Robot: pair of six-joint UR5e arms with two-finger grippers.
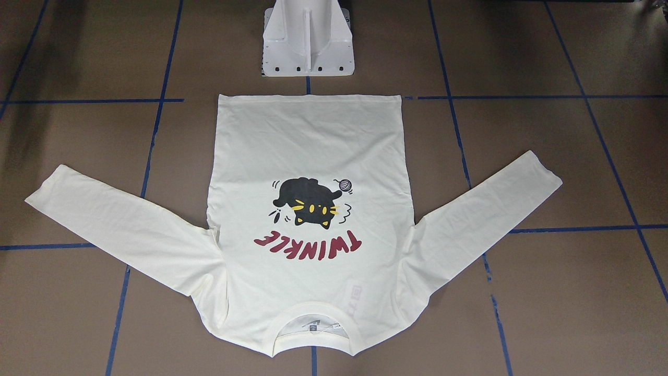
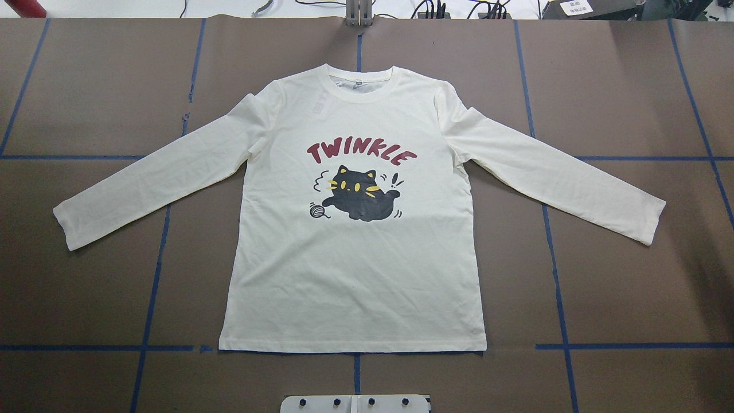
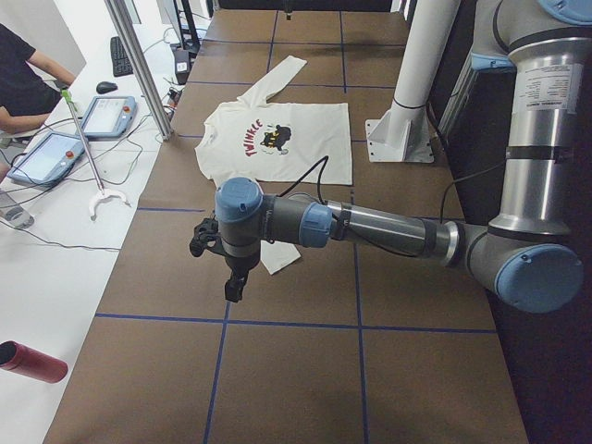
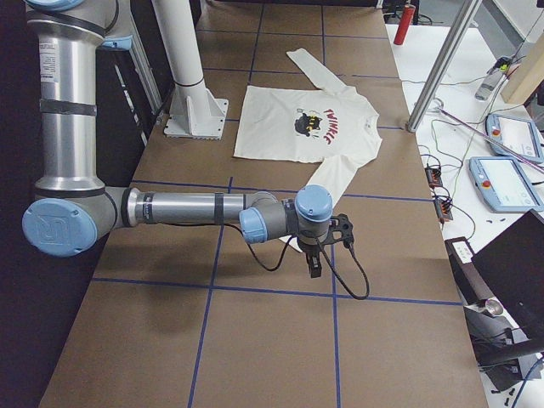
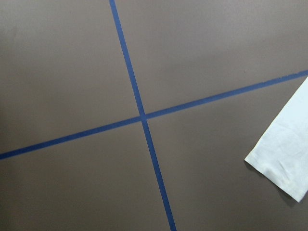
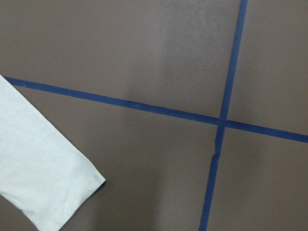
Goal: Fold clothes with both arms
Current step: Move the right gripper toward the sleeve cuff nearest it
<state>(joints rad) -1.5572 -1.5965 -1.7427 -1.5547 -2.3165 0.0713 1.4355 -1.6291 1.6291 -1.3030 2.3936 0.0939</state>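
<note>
The cream-white long-sleeved T-shirt (image 2: 355,269) lies flat on the brown table, print side up, both sleeves spread outward. Its black cat and dark-red "TWINKLE" print (image 1: 308,219) face up, and the hem lies toward the pedestal. The left arm reaches out well above the table near the end of one sleeve, and its gripper (image 3: 233,292) hangs downward. The right gripper (image 4: 315,269) hangs the same way by the other sleeve. I cannot tell whether either is open or shut. Each wrist view shows only a sleeve cuff (image 5: 284,154) (image 6: 43,187) on the table, no fingers.
A white metal pedestal (image 1: 308,47) stands at the robot's side of the table, just behind the hem. Blue tape lines (image 2: 155,275) grid the brown surface. Beyond the far edge are metal posts (image 3: 139,65), teach pendants (image 3: 46,157), cables, a red bottle (image 3: 32,363) and a seated person (image 3: 23,74).
</note>
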